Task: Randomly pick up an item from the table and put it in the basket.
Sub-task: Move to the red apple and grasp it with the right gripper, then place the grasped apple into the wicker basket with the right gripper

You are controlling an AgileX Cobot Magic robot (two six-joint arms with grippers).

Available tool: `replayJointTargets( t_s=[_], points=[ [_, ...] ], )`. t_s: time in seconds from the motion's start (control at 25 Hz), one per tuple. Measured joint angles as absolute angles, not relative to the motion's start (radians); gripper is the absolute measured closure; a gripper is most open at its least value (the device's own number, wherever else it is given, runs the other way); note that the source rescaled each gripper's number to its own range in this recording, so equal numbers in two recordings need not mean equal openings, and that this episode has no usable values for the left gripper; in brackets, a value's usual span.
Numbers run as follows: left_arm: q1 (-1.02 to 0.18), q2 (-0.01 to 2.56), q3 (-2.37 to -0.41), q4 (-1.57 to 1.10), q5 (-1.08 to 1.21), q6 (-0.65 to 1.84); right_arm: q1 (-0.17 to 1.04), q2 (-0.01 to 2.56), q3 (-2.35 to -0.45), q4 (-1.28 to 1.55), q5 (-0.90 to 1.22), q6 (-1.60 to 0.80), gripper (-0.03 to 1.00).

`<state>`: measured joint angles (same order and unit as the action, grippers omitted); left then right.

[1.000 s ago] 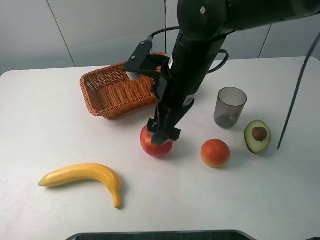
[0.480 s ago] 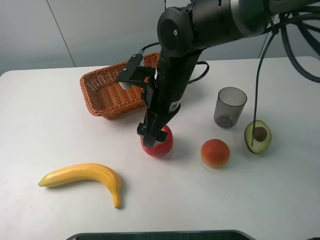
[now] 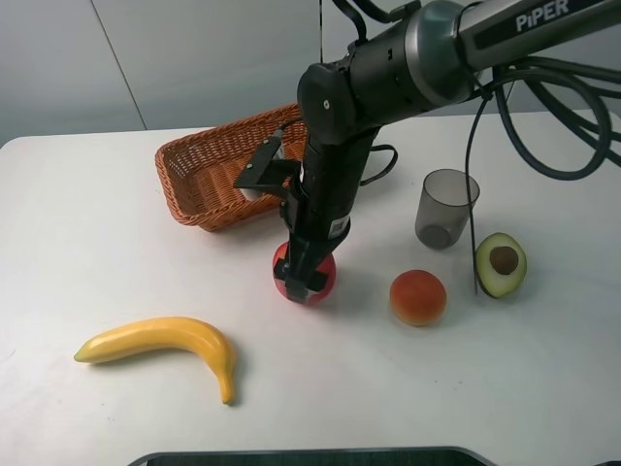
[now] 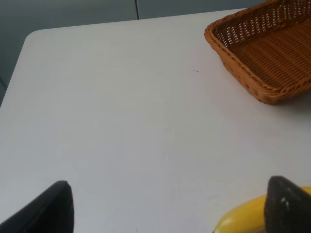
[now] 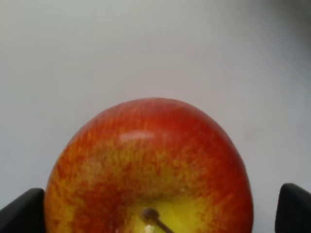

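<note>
Since the earlier frame, the black right arm has sunk lower, and the right gripper point(image 3: 301, 289) has come down over the round red apple with yellowish patches point(image 3: 327, 274), which sits where it did on the plain white flat tabletop point(image 3: 116, 243). The gripper's dark fingers now reach down the fruit's sides almost to the table.

In the right wrist view the apple's glossy, streaked skin fills the middle. Its yellow stem dimple and thin brown stem show between two matte black fingertips point(image 5: 22, 213). One fingertip sits right at the fruit's edge and the other stands slightly clear, so the jaws are spread around the apple and not yet pressed onto it.

The apple lies just in front of the rectangular orange-brown woven wicker basket point(image 3: 209, 180), whose flared sides show a tight ribbed weave. It is not in the basket.

A smooth curved yellow banana point(image 3: 165, 340) lies nearer the front on the left. To the right of the apple are a matte orange-red round fruit point(image 3: 418, 297), a grey translucent tapered cup point(image 3: 446, 209) and a halved avocado with its brown pit point(image 3: 501, 264).

The left gripper point(image 4: 170, 208) hangs over bare table with its fingers wide apart and nothing between them. The banana's tip is beside one finger.
</note>
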<state>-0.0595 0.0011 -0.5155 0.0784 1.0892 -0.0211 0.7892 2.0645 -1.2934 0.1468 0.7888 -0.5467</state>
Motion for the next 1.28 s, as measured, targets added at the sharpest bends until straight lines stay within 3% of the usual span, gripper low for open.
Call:
replayJointTargets(
  t_s=[0.12, 0.16, 0.2, 0.24, 0.28, 1.0, 1.28],
  points=[
    [-0.06, 0.001, -0.515, 0.078, 1.089, -0.021, 0.789, 2.072, -1.293, 0.147, 0.782, -0.534, -0.03],
    [-0.06, 0.001, -0.515, 0.078, 1.089, -0.021, 0.789, 2.074, -1.293, 0.147, 0.777, -0.534, 0.01],
    [-0.06, 0.001, -0.515, 0.078, 1.089, -0.021, 0.789, 2.074, -1.294, 0.144, 0.775, -0.532, 0.25],
    [-0.06, 0.001, -0.515, 0.078, 1.089, -0.021, 0.789, 2.074, -1.294, 0.144, 0.775, -0.532, 0.86],
    [-0.06, 0.0, -0.515, 0.078, 1.089, -0.021, 0.789, 2.074, -1.294, 0.142, 0.773, -0.532, 0.97],
    [-0.06, 0.001, -0.515, 0.078, 1.089, -0.021, 0.789, 2.069, -1.296, 0.14, 0.785, -0.531, 0.95],
    [-0.06, 0.001, -0.515, 0.078, 1.089, -0.021, 0.787, 1.953, -1.35, 0.14, 0.891, -0.475, 0.95]
  ],
)
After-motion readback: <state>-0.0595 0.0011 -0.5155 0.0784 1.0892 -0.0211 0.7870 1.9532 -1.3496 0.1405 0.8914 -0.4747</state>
